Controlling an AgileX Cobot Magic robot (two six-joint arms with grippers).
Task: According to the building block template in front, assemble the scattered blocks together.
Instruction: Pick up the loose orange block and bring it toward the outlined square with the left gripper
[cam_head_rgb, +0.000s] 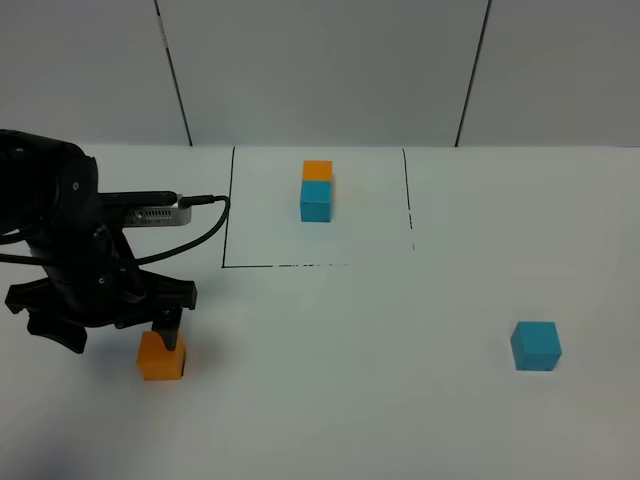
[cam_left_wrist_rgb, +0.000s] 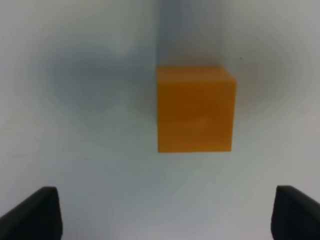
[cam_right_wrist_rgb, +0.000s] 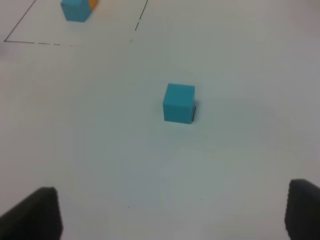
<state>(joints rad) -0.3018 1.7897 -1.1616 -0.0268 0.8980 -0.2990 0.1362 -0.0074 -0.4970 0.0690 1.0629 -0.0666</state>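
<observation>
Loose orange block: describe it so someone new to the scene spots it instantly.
On the white table, find the black-outlined square at the far middle; the loose orange block lies outside it, near the left front, by the left arm's open claw. Unlike the other orange cube, which touches a blue cube inside the outline, it sits alone.

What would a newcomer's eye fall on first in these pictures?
The black left claw, jaws open, hangs over a loose orange cube at the near left of the white table. A lone cyan cube sits at the near right. At the back, inside a drawn outline, an orange and cyan pair touches face to face.
</observation>
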